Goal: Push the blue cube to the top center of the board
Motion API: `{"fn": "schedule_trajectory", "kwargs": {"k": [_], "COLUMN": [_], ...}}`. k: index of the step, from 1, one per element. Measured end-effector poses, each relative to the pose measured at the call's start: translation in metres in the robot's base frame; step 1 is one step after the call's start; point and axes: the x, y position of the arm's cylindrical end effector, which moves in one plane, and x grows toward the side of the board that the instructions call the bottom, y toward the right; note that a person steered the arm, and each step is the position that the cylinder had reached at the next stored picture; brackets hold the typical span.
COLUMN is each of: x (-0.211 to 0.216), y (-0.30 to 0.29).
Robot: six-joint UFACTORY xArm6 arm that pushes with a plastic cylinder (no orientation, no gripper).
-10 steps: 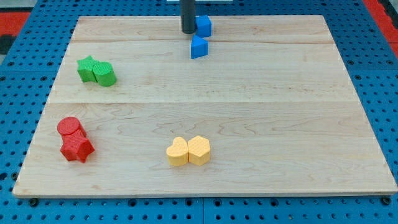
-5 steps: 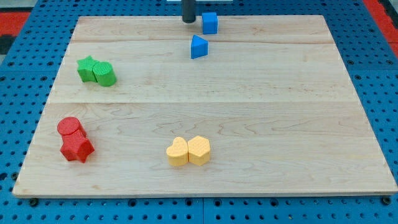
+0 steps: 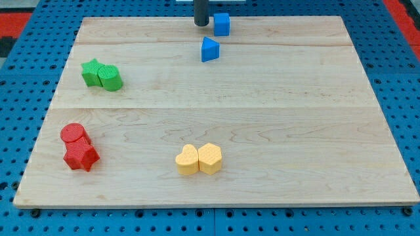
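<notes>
- A pale wooden board (image 3: 262, 131) made of long planks fills most of the frame, resting on a blue perforated surface (image 3: 26, 210).
- The small blue cube (image 3: 222, 24) sits at the top centre of the frame, close to the board's upper edge and a little right of the middle.
- My tip (image 3: 201, 25), the lower end of a straight dark rod coming down from the top edge of the frame, stands just left of the blue cube; a thin gap seems to separate them, though I cannot tell for certain whether they touch.
- The arm has no jaws: the rod grips nothing and holds nothing.
- A blue wedge-shaped block (image 3: 209, 50) lies just below the cube, apart from it and from my tip.
- In the upper left of the frame, a green star-shaped block (image 3: 92, 71) touches a green rounded block (image 3: 110, 78) on its right.
- In the lower left, a red cylinder (image 3: 74, 134) touches a red star-shaped block (image 3: 81, 157) directly below it.
- In the lower centre, a yellow heart-shaped block (image 3: 187, 159) presses against a yellow faceted block (image 3: 210, 157) on its right.
</notes>
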Motion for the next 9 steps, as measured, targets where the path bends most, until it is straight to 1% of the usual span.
{"fn": "schedule_trajectory", "kwargs": {"k": [1,2,3,4,5,8,9], "x": [0.029,0.044,0.043,0.018,-0.01,-0.013,0.004], "y": [0.0,0.013,0.062,0.088,0.097,0.055,0.092]}}
